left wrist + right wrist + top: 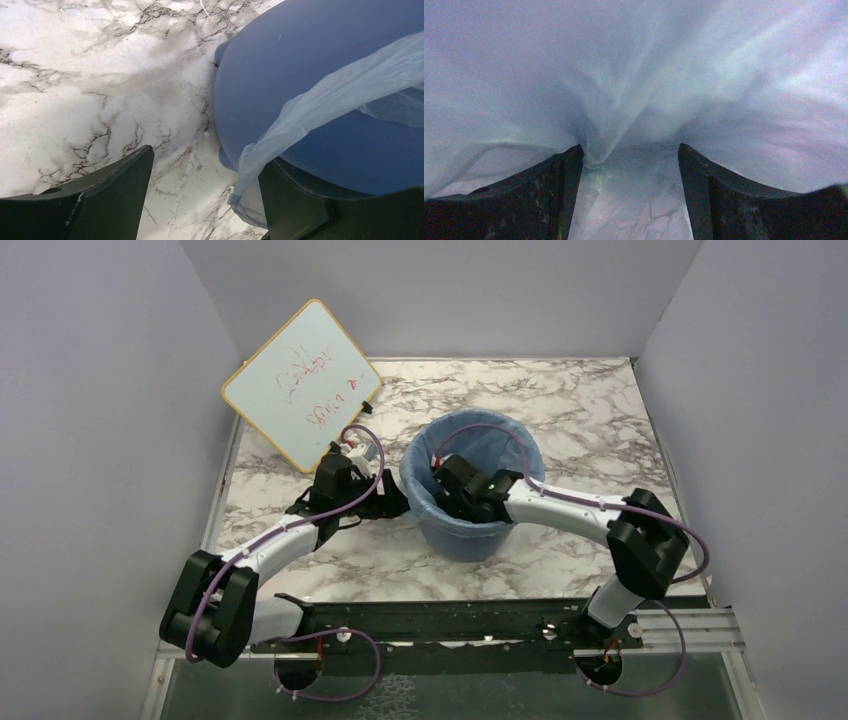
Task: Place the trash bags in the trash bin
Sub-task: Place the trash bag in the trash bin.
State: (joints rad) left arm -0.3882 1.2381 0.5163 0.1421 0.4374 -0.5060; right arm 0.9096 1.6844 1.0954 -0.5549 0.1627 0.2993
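Two arms work at bin [470, 537]. Bag [310, 105] sits mostly inside bin, one flap hanging down outer wall. Right fingers [524, 200] apart, empty, deep in bin against bag. Left fingers [100, 195] apart, empty, low over surface [75, 100] beside flap. Step, likely: seating bag. Next needs grip on flap, lift over rim.

The counter [75, 90] looks like smooth white marble veined grey, faintly glossy. The trash bin [310, 75] is solid blue plastic — matt, finely scuffed. The trash bag [634, 75] is thin translucent light-blue film, crinkled, softly shiny. My left fingers [110, 200] and right fingers [524, 200] are matt black plastic — slightly grainy.
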